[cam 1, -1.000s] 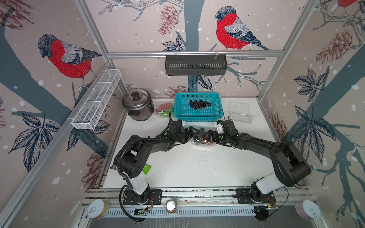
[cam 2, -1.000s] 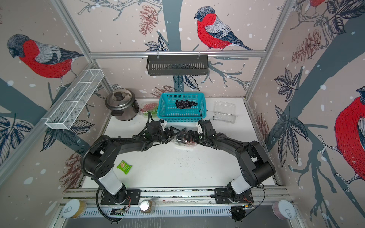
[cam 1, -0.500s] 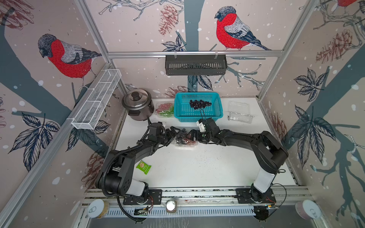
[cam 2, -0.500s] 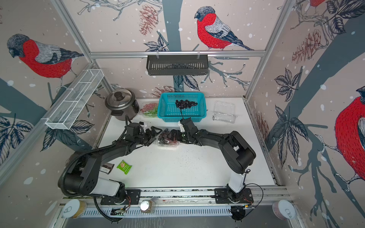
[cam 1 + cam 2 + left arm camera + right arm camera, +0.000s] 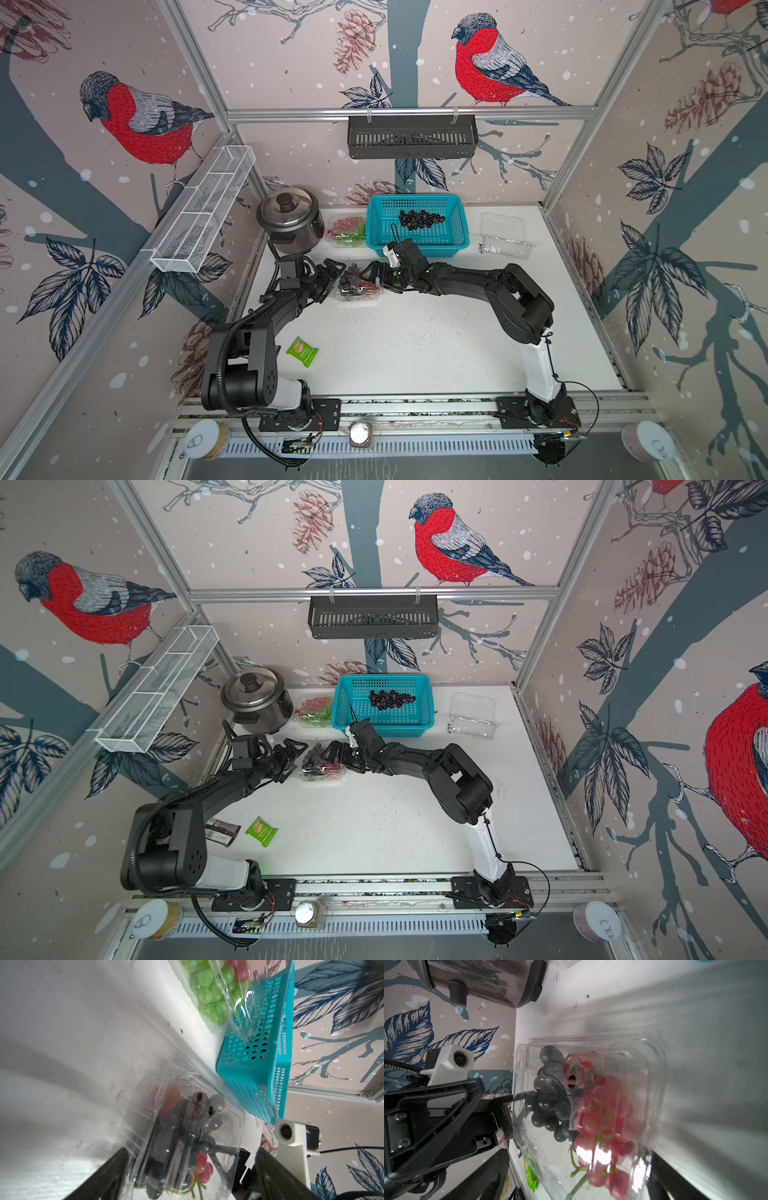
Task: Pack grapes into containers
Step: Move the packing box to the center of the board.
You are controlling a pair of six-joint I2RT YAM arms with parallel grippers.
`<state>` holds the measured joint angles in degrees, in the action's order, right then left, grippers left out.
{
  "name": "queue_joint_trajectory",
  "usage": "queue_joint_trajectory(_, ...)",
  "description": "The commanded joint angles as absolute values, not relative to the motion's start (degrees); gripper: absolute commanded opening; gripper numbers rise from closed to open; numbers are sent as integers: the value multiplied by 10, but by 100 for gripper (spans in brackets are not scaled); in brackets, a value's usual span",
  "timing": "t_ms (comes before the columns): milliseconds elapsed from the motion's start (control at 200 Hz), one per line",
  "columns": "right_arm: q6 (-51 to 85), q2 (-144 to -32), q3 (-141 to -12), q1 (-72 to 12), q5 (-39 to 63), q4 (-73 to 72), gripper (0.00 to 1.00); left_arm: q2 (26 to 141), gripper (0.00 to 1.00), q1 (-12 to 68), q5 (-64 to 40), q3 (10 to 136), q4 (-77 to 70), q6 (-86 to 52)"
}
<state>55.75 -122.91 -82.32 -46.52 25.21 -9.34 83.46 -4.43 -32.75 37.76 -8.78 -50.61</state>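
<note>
A clear clamshell container (image 5: 358, 291) with dark purple grapes (image 5: 348, 277) and red grapes (image 5: 365, 286) is held between the two grippers, moving left over the white table (image 5: 415, 345), just in front of the teal basket (image 5: 432, 246). The left fingers (image 5: 104, 1174) are spread wide about one end and the right fingers (image 5: 488, 1174) about the opposite end, neither pair clamped on it. A second container of green and red grapes (image 5: 347, 232) lies between the rice cooker (image 5: 291, 220) and the basket, a dark bunch (image 5: 419, 219) lies inside the basket, and an empty clamshell (image 5: 505, 239) lies open on the basket's other side.
</note>
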Motion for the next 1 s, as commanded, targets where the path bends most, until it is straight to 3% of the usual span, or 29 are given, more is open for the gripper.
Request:
queue_joint_trajectory(0,574,-1266,-882,-472,250,-83,100,854,94,-51,-340,397,-99,-500)
queue_joint_trajectory(360,572,-1352,-1015,-466,238,-21,100,957,93,-60,-326,489,-103,-508)
queue_joint_trajectory(996,585,-1374,-1035,-447,255,-34,100,1019,93,-66,-329,553,-115,-522)
